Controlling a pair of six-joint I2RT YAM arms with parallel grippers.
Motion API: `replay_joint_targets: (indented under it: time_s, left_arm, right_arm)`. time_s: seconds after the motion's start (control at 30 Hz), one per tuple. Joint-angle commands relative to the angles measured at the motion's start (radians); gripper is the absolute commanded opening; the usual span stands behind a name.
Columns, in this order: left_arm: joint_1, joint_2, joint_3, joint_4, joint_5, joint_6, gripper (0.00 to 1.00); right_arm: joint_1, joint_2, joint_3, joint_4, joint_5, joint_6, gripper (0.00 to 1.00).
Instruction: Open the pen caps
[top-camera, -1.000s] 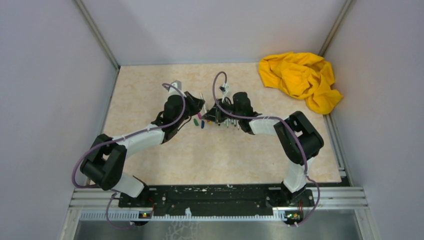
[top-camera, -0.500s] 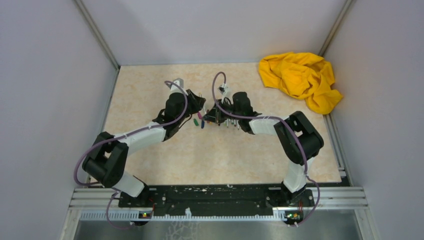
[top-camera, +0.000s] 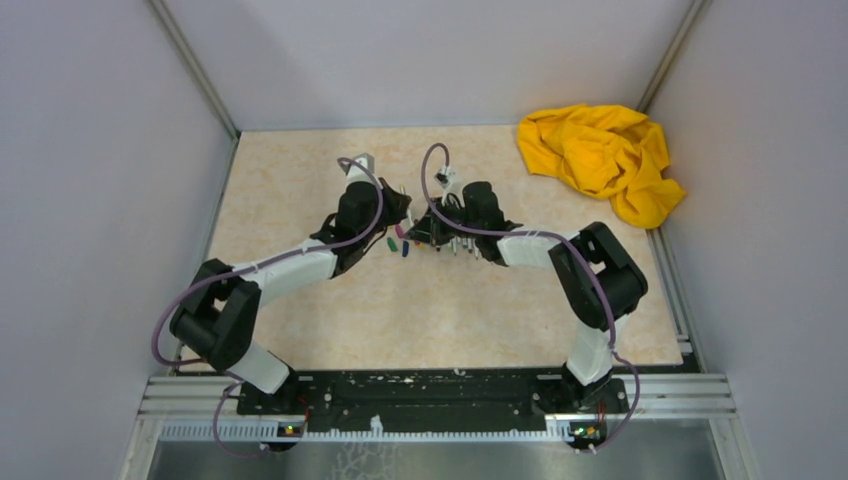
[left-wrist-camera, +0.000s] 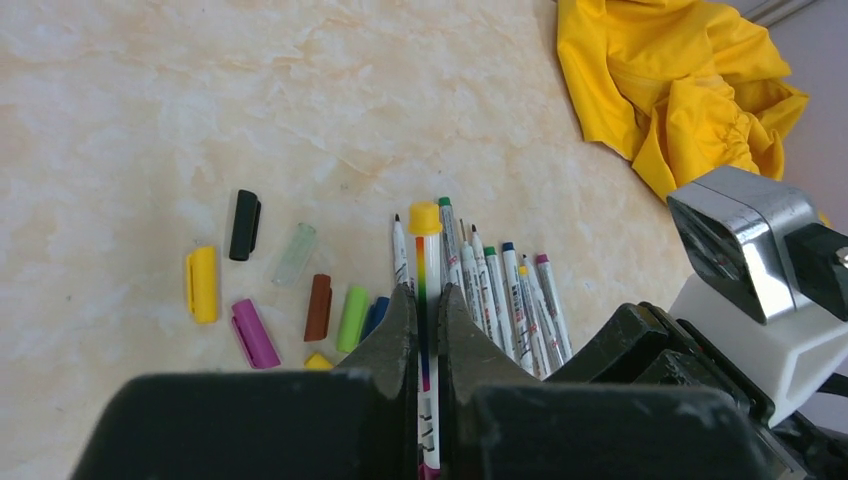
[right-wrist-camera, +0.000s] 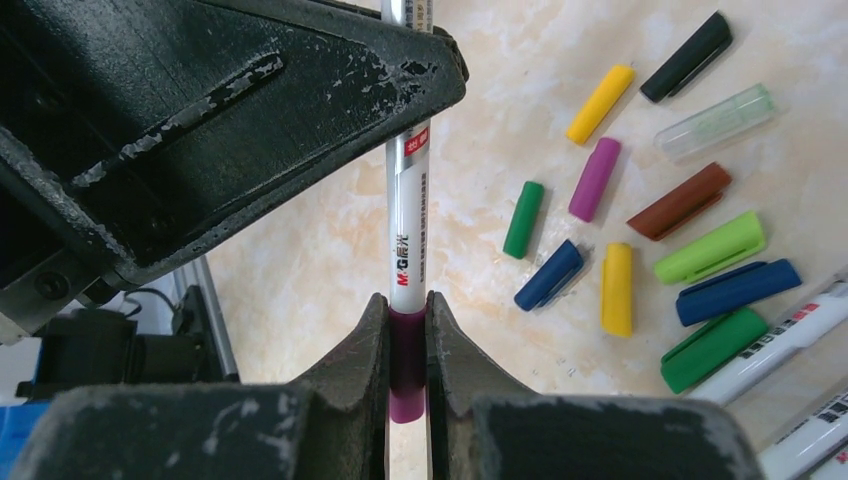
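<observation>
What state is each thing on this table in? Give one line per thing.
Left gripper, shut on a pen.
Right gripper, shut on that pen's purple end.
Other pens, uncapped, lying side by side.
Loose caps, off their pens, scattered.
Yellow cloth, crumpled.

We see a smooth, faintly mottled stone-look table (left-wrist-camera: 120, 90), a soft, crumpled yellow cloth (left-wrist-camera: 680, 70) and glossy plastic pen caps (right-wrist-camera: 594, 178), with one clear cap (right-wrist-camera: 714, 122) translucent. The pen (right-wrist-camera: 406, 240) is shiny white plastic. The left gripper looks matt black, scratched and chipped pale.
</observation>
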Motion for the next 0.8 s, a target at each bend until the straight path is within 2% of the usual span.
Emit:
replay_joint_targets:
  time_s: [0.0, 0.27, 0.5, 0.77]
  left_arm:
    - [0.067, 0.024, 0.073, -0.012, -0.157, 0.103, 0.00]
    - [0.129, 0.081, 0.168, -0.034, -0.215, 0.116, 0.00]
    - [0.164, 0.096, 0.184, -0.015, -0.180, 0.121, 0.00]
    - [0.161, -0.072, 0.030, -0.010, -0.184, 0.080, 0.00]
  right_arm:
    - [0.012, -0.067, -0.017, -0.055, 0.016, -0.056, 0.00]
    - [0.004, -0.086, -0.078, -0.057, 0.031, -0.076, 0.00]
    - [0.003, -0.093, -0.100, -0.038, 0.040, -0.073, 0.00]
    - [0.004, 0.036, 0.085, -0.152, 0.144, -0.095, 0.00]
